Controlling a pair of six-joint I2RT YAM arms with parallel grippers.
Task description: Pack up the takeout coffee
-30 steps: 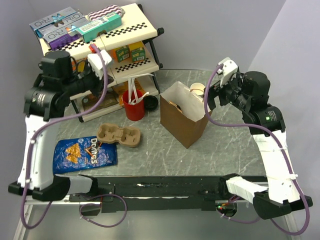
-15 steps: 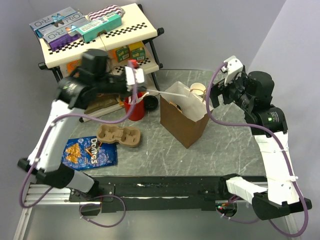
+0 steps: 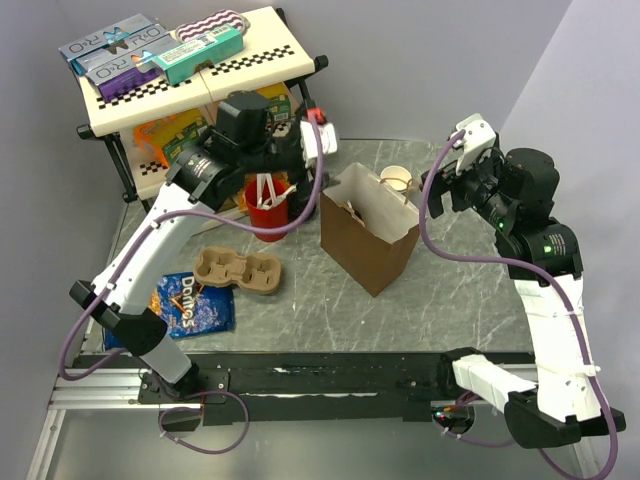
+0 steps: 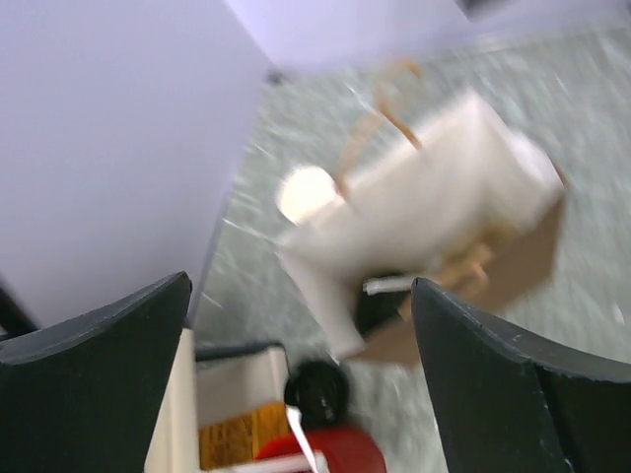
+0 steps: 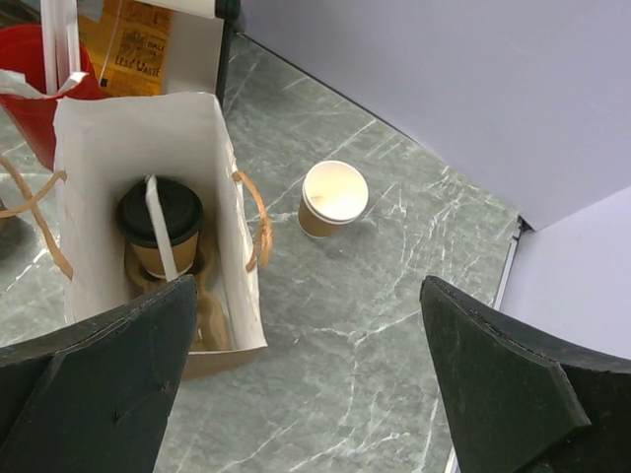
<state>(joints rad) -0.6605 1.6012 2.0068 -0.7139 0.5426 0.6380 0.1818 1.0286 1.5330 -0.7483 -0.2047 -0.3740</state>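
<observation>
Inside the paper bag [image 5: 138,128], the lidded coffee [image 5: 160,212] is seated upright, so packing is judged done. One white stick [image 5: 156,236] is leaned across its lid. Both jaws are spread wide and empty: left gripper [image 4: 299,296] at the bag's 11 o'clock, right gripper [image 5: 308,288] at 2. Counted: one coffee, one lidless cup [image 5: 333,197] at 1 o'clock, one red cup [image 3: 267,213].

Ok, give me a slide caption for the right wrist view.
Lidded takeout coffee standing inside the open paper bag, lidless cup on the table beside it, framed by the open right gripper.

soft even light; blurry left wrist view
</observation>
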